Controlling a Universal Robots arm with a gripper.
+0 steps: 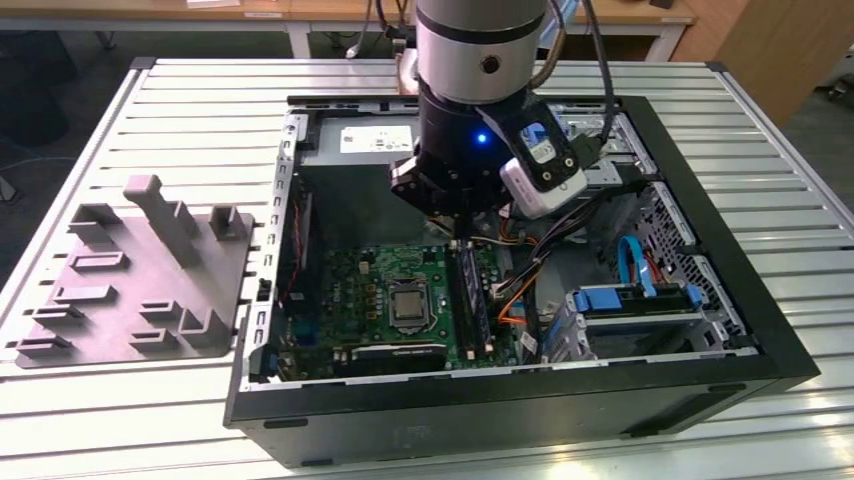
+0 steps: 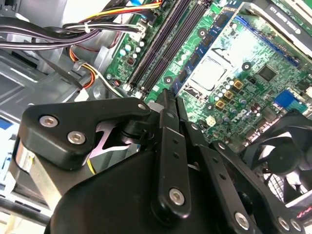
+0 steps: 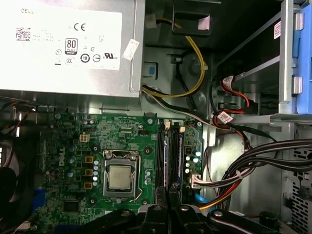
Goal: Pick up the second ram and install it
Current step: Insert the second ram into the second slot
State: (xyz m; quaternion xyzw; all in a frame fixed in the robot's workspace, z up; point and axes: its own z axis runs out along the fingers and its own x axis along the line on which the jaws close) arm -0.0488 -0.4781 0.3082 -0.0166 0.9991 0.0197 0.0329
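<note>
Your workbench is a slatted metal table [image 1: 200, 100] with wooden desks beyond it. On it lies the open computer case [image 1: 467, 425], and at the exterior view's left sits the grey fixture tray [image 1: 134, 290]. Its holders show no stick, so I judge the pick-up done. The arm [image 1: 481, 50] reaches into the case, past the power supply [image 1: 360, 140] at the far side, and stands over the motherboard [image 1: 360, 290]. The gripper [image 2: 170, 100] hangs just above the memory slots [image 3: 167, 156], its fingers drawn together with nothing visible between them. I take the long dark strip standing in those slots for the second ram [image 1: 467, 290], already placed. You cannot tell whether it is latched, so final seating may be what is left. As for writing, the power supply carries a white label [image 3: 61, 41] of print and certification marks, small tags hang on the cables, and white lettering runs across the board.
</note>
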